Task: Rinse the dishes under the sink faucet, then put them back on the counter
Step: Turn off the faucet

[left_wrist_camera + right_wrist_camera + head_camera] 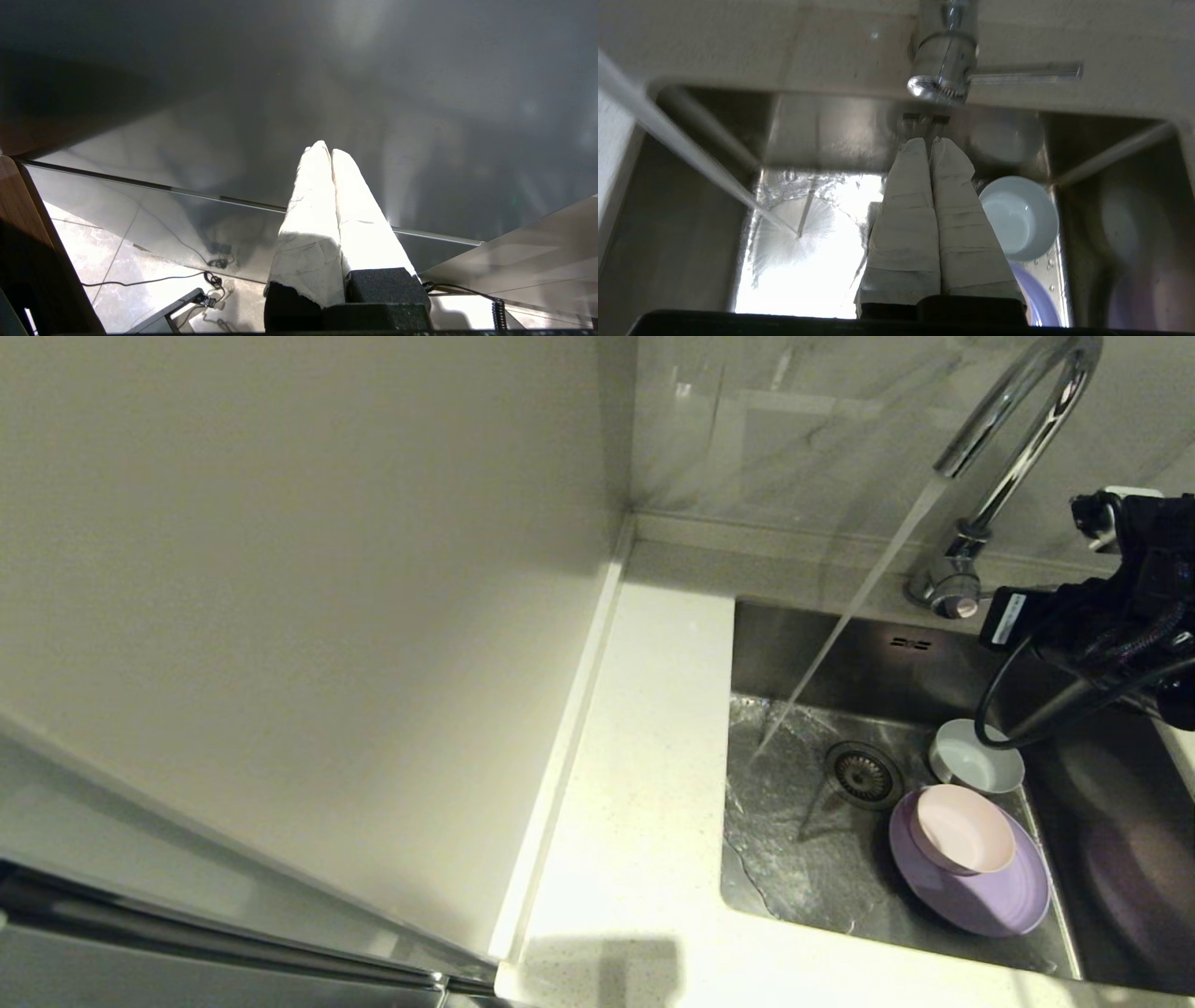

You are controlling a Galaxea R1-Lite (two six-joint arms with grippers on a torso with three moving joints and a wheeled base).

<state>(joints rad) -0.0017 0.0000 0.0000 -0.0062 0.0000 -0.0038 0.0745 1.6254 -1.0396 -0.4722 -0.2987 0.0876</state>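
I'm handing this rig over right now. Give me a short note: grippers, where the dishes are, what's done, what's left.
Right gripper: shut, empty, above the sink near the faucet.
Left gripper: shut, empty, parked away from the sink.
Water runs onto the sink floor, missing the dishes.
Pink bowl sits on the lavender plate; blue-white bowl is beside them, all in the sink.
Done: tap on.
Left: rinse each dish, return all to the counter.

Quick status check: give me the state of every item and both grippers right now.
faucet: running, stream landing on the sink floor left of the drain.
sink: floor wet, holds all three dishes.
lavender plate: in the sink, pink bowl on it.
pink bowl: upright, tilted.
blue-white bowl: upright, beside the plate.
right gripper: shut, empty, over the sink.
left gripper: shut, parked.
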